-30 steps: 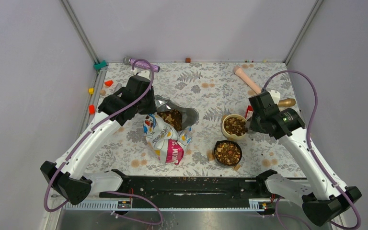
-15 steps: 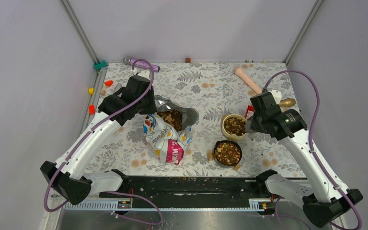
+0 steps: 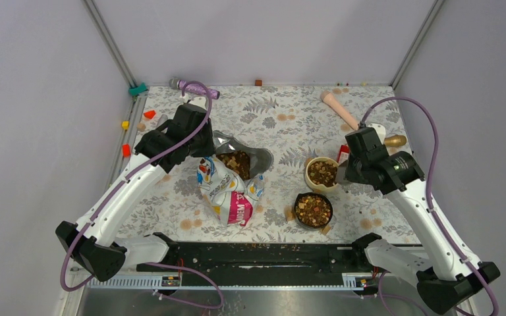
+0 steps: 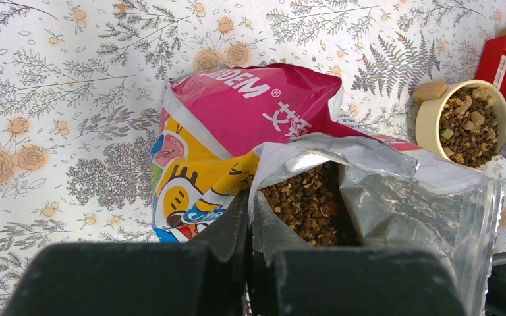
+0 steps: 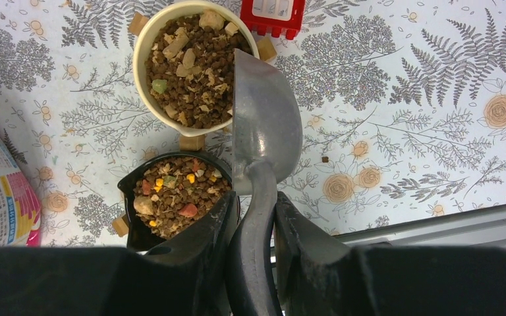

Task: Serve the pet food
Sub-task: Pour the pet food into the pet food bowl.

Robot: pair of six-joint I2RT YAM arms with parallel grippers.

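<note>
Left wrist view: the left gripper, jaws pressed together, pinches the silver rim of the open food bag, which lies on the floral table and holds a heap of pet food. Right wrist view: the right gripper clamps the handle of the metal scoop, whose empty blade sits just beside the cream bowl and the black bowl; more pet food fills both bowls
</note>
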